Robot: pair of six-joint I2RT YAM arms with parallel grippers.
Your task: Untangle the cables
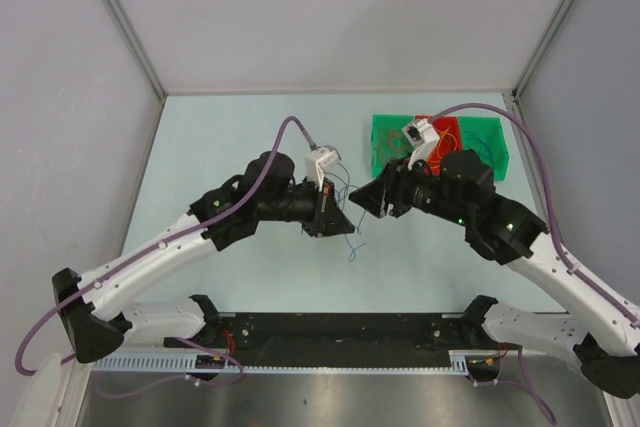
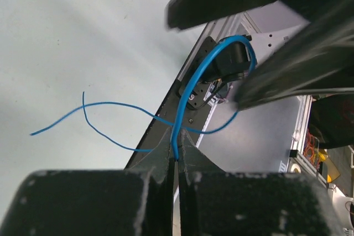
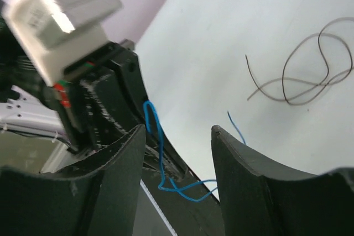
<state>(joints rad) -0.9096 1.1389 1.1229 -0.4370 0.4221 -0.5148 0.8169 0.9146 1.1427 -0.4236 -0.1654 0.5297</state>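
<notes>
Blue is the colour of the strand in hand: a thin, limp blue insulated wire (image 2: 188, 89). The left gripper (image 2: 177, 152) has its jaws pressed together on a bend of it. In the left wrist view one loop arches up toward one o'clock, and two loose tails trail off toward nine o'clock, crossing each other above the pale mint table top (image 2: 66, 37).

The right gripper (image 3: 177, 132) faces it with fingers spread. A stretch of the blue insulated wire hangs in the gap between them, and I cannot tell whether it touches either finger. From above, the two grippers meet nose to nose near the table's middle, with one blue tail dangling toward six o'clock.

The orange and yellow wires (image 1: 450, 132) lie bunched in separate green and red plastic trays (image 1: 380, 147) at about one o'clock on the table. A dark brown wire (image 3: 284, 78) lies looped by itself, at two o'clock in the right wrist view.

This wire looks almost weightless and soft, with a slight curl, and its smooth jacket will likely slip through a loose pinch. The best hold is probably on the loop just beside the left gripper's pinch, squeezed firmly. A slow pull should open the crossing of the tails, whereas a quick one could cinch it into a knot or kink the wire.
</notes>
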